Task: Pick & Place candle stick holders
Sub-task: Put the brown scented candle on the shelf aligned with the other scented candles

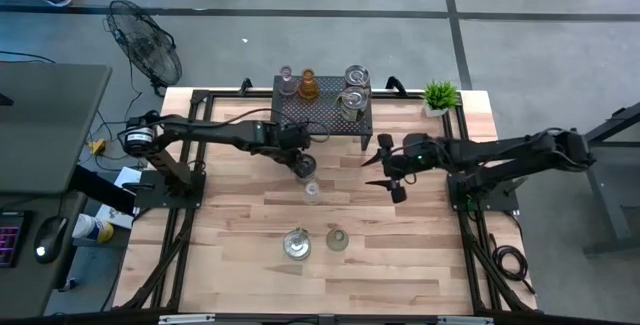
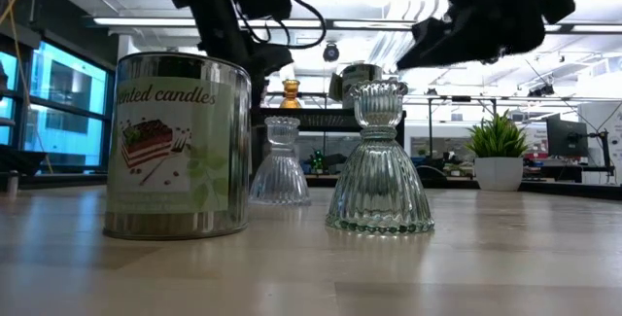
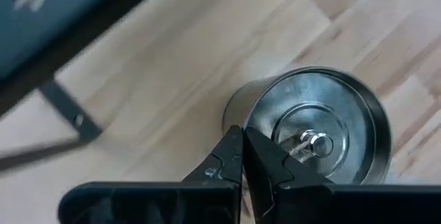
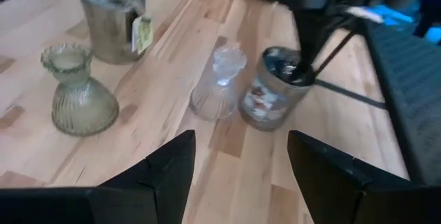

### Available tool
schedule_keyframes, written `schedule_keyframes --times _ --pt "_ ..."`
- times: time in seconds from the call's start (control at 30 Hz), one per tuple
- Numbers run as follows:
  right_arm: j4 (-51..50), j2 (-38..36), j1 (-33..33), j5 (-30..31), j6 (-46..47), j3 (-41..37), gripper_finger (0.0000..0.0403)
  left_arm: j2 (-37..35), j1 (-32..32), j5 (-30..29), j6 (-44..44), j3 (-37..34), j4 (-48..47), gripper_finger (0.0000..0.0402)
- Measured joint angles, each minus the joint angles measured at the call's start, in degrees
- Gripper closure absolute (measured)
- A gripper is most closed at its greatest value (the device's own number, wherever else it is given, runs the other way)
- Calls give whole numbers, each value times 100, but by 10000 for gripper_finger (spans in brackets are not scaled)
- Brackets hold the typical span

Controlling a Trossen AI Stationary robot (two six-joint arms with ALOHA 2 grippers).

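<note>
Left claw [image 3: 242,141], clenched, tips pinching the rim of a printed metal candle tin [image 4: 275,89] at bench [image 1: 400,275] centre; tin looks empty exc. a small stud, hard to tell. Clear glass holder [image 4: 219,83] just beside it. Right claw [image 4: 238,172] released, w/ nothing between fingers. Four holders on the far black rack [image 1: 320,113].

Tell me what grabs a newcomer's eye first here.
The left tool, shut, grips the rim of a metal candle tin mid-table, just in front of the black mesh rack holding four holders, one amber. Opposite it, the right tool hovers half open, and a ribbed glass holder looms in the low view.
</note>
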Motion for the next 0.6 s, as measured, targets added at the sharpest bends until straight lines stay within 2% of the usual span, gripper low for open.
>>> schedule_keyframes --times 0.23,0.43,0.6 --pt "106 519 34 -154 -232 277 179 121 -15 37 150 8 504 401" --pt "-565 896 156 -30 -618 986 179 123 -15 103 328 8 559 401" --pt "-981 1384 152 79 -875 1521 179 123 -15 138 546 8 955 401"
